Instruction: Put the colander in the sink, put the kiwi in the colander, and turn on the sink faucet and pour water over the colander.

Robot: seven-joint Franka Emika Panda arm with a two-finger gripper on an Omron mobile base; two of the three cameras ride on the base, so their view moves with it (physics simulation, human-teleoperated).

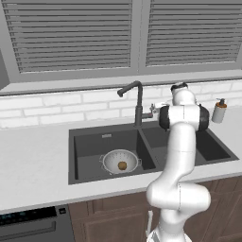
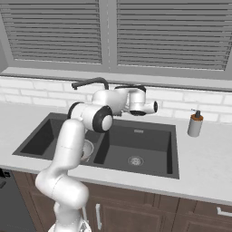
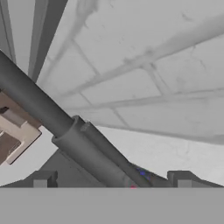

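Claw [image 3: 112, 177]: wide open, holding nothing, its tips on each side of the sink faucet [image 1: 137, 101] stem.
Kiwi [image 1: 122, 165]: in the colander [image 1: 120, 161], low and well away from the claw.
Risk: claw may slip past the small lever, so no water runs.

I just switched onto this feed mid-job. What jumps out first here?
The colander sits in the left basin of the dark sink, with the kiwi already inside it. The white arm reaches up to the sink faucet at the back of the sink; in the hand view the open gripper is right at the tap's stem. A soap dispenser stands on the counter to the right.
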